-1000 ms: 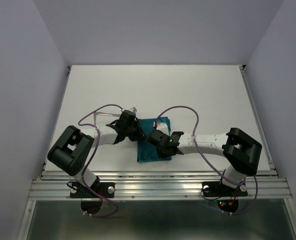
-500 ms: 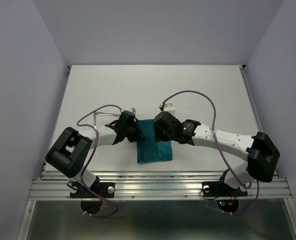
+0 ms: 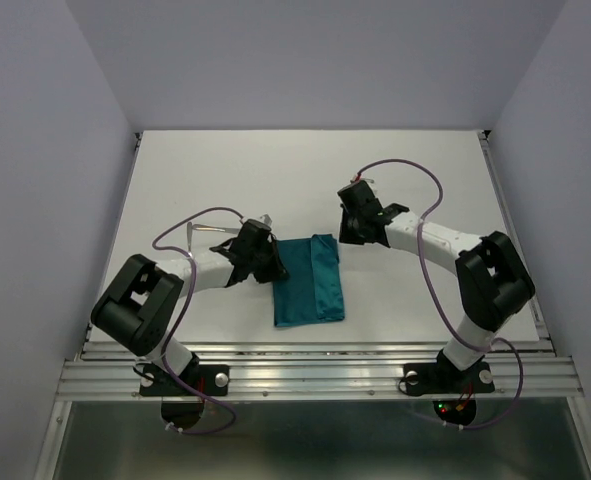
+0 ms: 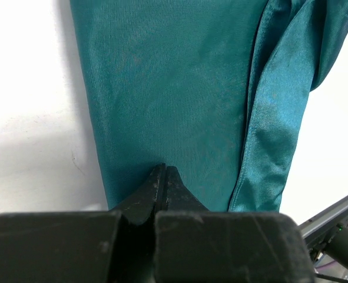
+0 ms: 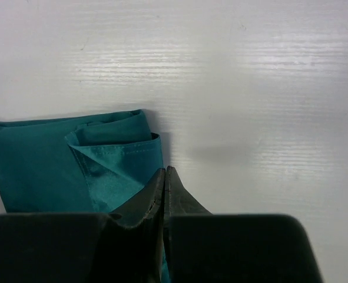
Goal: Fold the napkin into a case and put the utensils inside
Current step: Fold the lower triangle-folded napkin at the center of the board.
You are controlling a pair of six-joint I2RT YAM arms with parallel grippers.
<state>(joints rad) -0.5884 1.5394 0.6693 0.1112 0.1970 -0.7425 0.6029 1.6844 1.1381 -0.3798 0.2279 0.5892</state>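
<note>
Near the desk's (image 3: 175,180) front edge, the napkin (image 3: 308,285) lies front-to-back; my left gripper (image 4: 163,177) touches it, right gripper (image 5: 163,177) by its far corner, both clenched.

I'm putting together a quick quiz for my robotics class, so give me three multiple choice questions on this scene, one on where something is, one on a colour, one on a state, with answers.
1. Where is the left claw?
A) at the napkin's left edge
B) at the table's far right corner
C) over the right arm's base

2. What colour is the napkin?
A) red
B) teal
C) white

3. How do the right claw's jaws stand?
A) wide apart
B) around a cup
C) shut

Answers: 1 A, the top view shows it at the cloth's left edge. 2 B, every view shows teal cloth. 3 C, its wrist view shows the tips together.
</note>
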